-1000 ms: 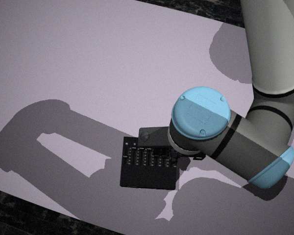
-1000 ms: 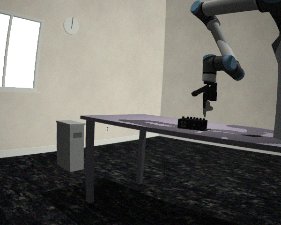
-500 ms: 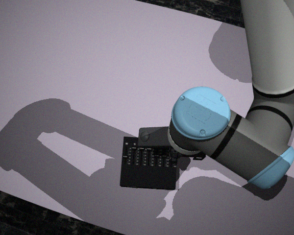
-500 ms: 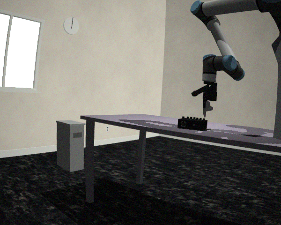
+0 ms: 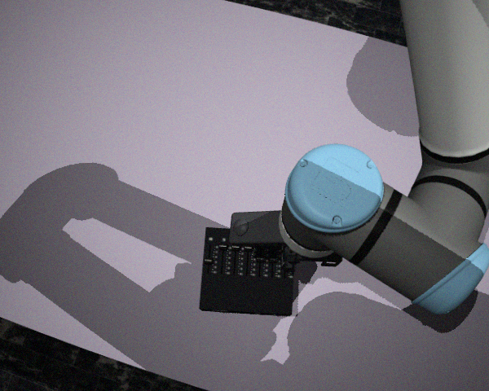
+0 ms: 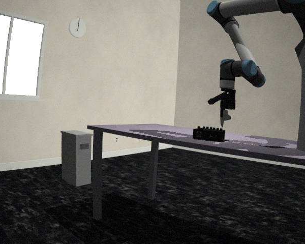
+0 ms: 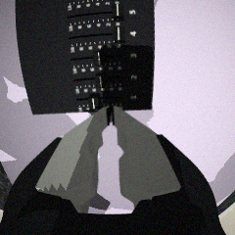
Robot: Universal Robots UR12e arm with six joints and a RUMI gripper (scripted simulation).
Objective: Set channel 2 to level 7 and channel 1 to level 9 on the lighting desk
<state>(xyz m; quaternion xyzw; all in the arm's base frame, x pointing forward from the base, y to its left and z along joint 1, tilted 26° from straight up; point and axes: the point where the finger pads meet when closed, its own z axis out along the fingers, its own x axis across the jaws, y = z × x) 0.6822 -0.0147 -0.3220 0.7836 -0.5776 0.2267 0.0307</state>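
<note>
The black lighting desk (image 5: 248, 271) lies on the pale purple table, with a row of several faders (image 5: 247, 258) across its upper half. In the side view the desk (image 6: 208, 133) is a low black box and my gripper (image 6: 221, 122) hangs point down just above its right end, a small gap apart. In the wrist view the fingers (image 7: 110, 116) are shut on nothing, with their tips at the near edge of the desk (image 7: 85, 54) beside the channel 1 track (image 7: 105, 99). The channel 1 knob (image 7: 93, 103) sits left of the tips. From above, my wrist (image 5: 333, 189) hides the fingers.
My forearm and elbow (image 5: 438, 269) reach over the table to the right of the desk. The table's front edge (image 5: 68, 349) runs close below the desk. A grey cabinet (image 6: 76, 157) stands on the floor left of the table.
</note>
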